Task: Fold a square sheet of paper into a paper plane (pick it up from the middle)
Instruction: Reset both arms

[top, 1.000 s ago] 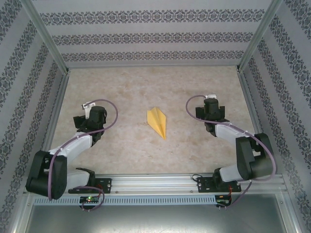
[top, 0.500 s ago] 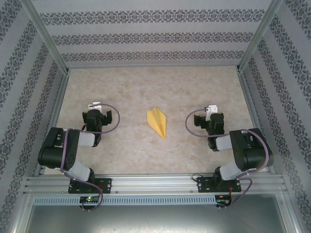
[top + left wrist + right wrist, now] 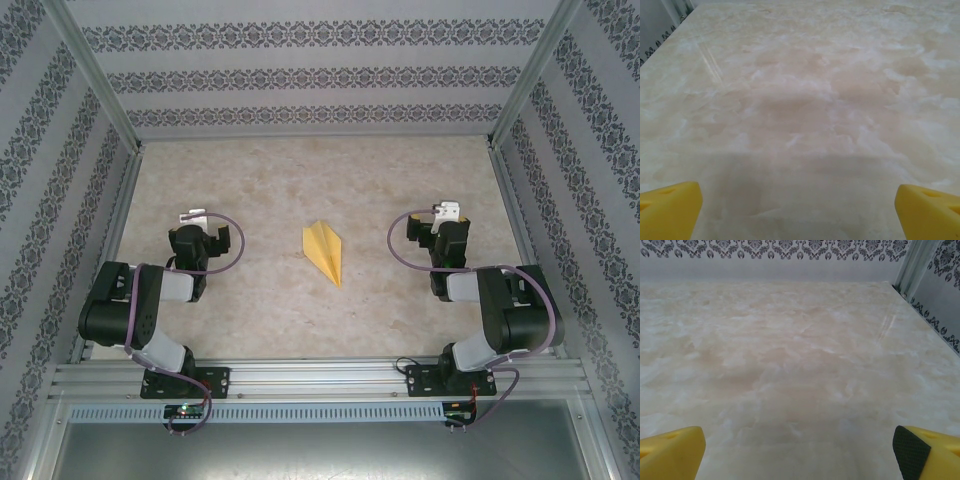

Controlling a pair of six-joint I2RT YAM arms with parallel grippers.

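Observation:
The square sheet of paper lies folded into a yellow-orange paper plane (image 3: 324, 252) flat on the marble-patterned table (image 3: 300, 180), nose toward the near right. My left gripper (image 3: 207, 240) rests low to the plane's left, well apart from it. Its yellow fingertips (image 3: 670, 210) stand wide apart over bare table, so my left gripper (image 3: 800, 215) is open with nothing between them. My right gripper (image 3: 443, 235) sits about as far to the plane's right. It is open too, its fingertips (image 3: 670, 452) spread at the frame corners, and my right gripper (image 3: 800, 455) holds nothing.
Patterned walls (image 3: 320, 70) and aluminium posts (image 3: 525, 70) enclose the table on three sides. The arms' mounting rail (image 3: 320, 378) runs along the near edge. A corner post and wall (image 3: 920, 270) stand ahead-right of my right gripper.
My left gripper has moved a little to the right and down. My right gripper has stayed almost in place and opened slightly wider. The paper plane has not moved.

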